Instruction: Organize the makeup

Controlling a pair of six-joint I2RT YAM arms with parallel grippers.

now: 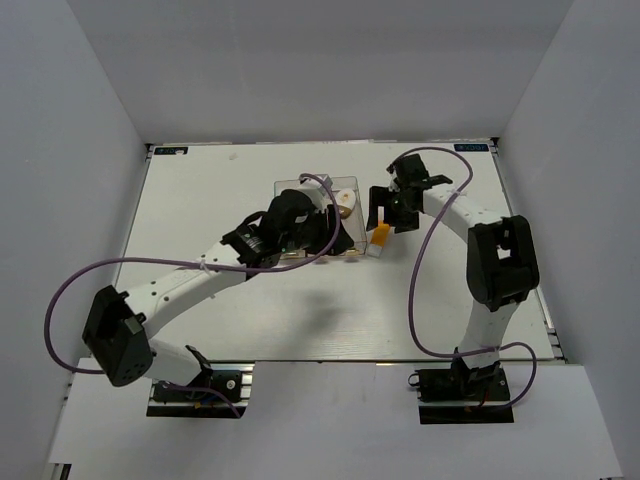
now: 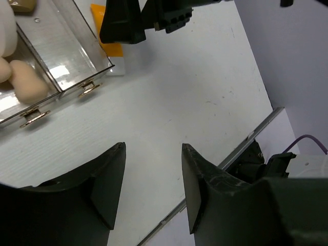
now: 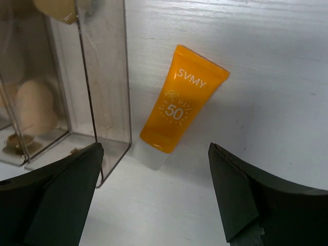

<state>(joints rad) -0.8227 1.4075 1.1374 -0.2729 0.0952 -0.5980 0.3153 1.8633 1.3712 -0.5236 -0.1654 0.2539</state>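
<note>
Progress: partly done; a beige sponge [image 3: 33,105] sits in the clear tray [image 3: 107,77], the orange tube [image 3: 177,113] lies outside.
Orange tube: flat on the white table [image 1: 200,190], just beside the tray at its 3 o'clock; glossy soft plastic, crimped end, white cap.
Sponge: matte, egg-shaped.
Tray: rigid, transparent, divided.
Right gripper [image 3: 155,151]: spread wide, empty, above the tube.
Left gripper [image 2: 154,147]: parted, holding nothing.

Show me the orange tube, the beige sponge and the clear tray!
orange tube [image 3: 177,110]: right wrist view, middle of its printed body.
beige sponge [image 2: 28,82]: left wrist view, its rounded side.
clear tray [image 2: 66,48]: left wrist view, bare compartment floor.
</note>
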